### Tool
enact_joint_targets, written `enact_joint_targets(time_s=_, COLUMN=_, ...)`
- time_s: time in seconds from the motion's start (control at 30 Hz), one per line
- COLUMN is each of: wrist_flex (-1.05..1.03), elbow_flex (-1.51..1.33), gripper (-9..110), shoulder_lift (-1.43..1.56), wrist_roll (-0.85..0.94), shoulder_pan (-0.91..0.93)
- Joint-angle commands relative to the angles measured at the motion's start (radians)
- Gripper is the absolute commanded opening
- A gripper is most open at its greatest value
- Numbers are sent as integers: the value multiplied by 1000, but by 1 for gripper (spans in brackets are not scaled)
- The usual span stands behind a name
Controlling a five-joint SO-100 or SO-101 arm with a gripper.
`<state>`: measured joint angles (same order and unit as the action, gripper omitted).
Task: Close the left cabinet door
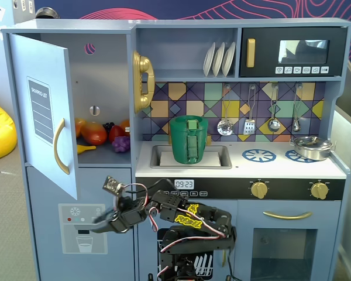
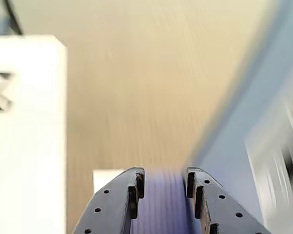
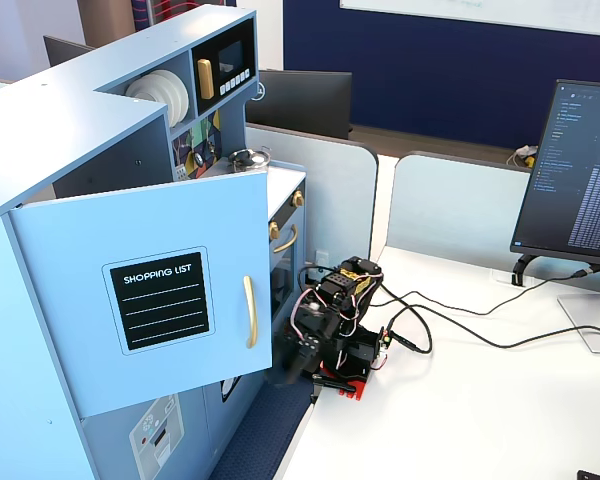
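Fixed views: left cabinet door (image 3: 145, 300) ajar, light-blue, gold handle; pincer (image 2: 165, 183) slightly spread, empty.

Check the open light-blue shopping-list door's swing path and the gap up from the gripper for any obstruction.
Nothing visible blocks either. The light-blue shopping-list door stands open; the toy fruit sits inside the compartment, behind the opening. The black gripper is below the door's bottom edge, with only open air between.
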<state>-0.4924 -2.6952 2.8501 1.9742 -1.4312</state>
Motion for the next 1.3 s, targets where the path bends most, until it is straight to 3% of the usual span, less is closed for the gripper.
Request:
enact_joint_targets(time_s=0.0, wrist_flex=206, elbow_flex=25, gripper=0, shoulder_lift=-64, wrist_roll=91, shoulder_pan=-179)
enact_joint_targets(time_s=0.23, wrist_flex=500, elbow_flex=133, gripper=0, shoulder_lift=-291, wrist_roll=170, shoulder_pan=-334)
enact_joint_targets(time_s=0.43, wrist_flex=509, elbow_flex=526, gripper=0, shoulder_lift=-601, wrist_roll=245, shoulder_pan=-324)
enact_joint_targets(time_s=0.63, wrist_flex=486, elbow_flex=805, gripper=0, shoulder_lift=-815, wrist_roll=285, shoulder_pan=-206)
enact_joint_targets(time_s=1.27, wrist_flex=446, elbow_flex=810, gripper=0, shoulder_lift=-776, wrist_roll=247, shoulder_pan=241)
